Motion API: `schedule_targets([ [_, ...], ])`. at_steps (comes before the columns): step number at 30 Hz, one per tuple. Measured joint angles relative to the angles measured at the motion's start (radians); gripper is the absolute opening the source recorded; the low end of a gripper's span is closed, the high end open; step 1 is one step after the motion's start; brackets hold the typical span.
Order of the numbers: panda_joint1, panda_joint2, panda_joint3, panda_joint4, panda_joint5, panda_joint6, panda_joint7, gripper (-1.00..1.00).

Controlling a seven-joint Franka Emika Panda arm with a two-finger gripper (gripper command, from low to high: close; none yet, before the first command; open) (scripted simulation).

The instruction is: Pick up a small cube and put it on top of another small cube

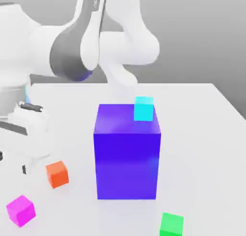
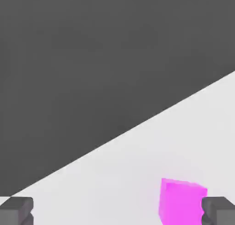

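Observation:
Four small cubes are in the exterior view. A magenta cube [image 1: 20, 210] lies at the front left of the white table [image 1: 202, 134], with an orange cube [image 1: 57, 174] a little behind it. A green cube [image 1: 171, 225] lies at the front right. A cyan cube [image 1: 143, 108] rests on the far right corner of a big blue block [image 1: 127, 153]. My gripper [image 1: 13, 163] hangs low at the exterior view's left, above and behind the magenta cube. In the hand view the gripper [image 2: 117, 215] is open, with the magenta cube [image 2: 181, 203] ahead, close to one fingertip [image 2: 218, 211], nothing held.
The tall blue block stands mid-table and blocks the straight path between the left cubes and the right side. My white arm [image 1: 91, 43] arches over the back left. The table's edge runs behind the gripper in the hand view.

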Motion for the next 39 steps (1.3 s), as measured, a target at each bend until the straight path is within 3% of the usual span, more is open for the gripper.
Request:
schedule_targets([
  [8,-0.096,0.292,0.043,0.023,0.098,0.154,-0.058,0.0],
  [9,-0.105,0.318,0.053,0.029,0.108,0.173,-0.065,-1.0],
  [16,-0.107,0.319,0.055,0.029,0.106,0.174,-0.064,-1.0],
  [21,-0.056,0.169,0.014,-0.005,0.035,0.06,-0.013,-1.0],
  [31,0.231,0.046,0.22,-0.046,-0.101,-0.013,0.046,-1.0],
  [35,0.347,0.139,0.286,-0.022,-0.168,0.057,0.08,-1.0],
  [36,0.362,0.166,0.289,-0.016,-0.178,0.079,0.085,1.0],
  [39,0.362,0.166,0.289,-0.016,-0.178,0.079,0.085,1.0],
])
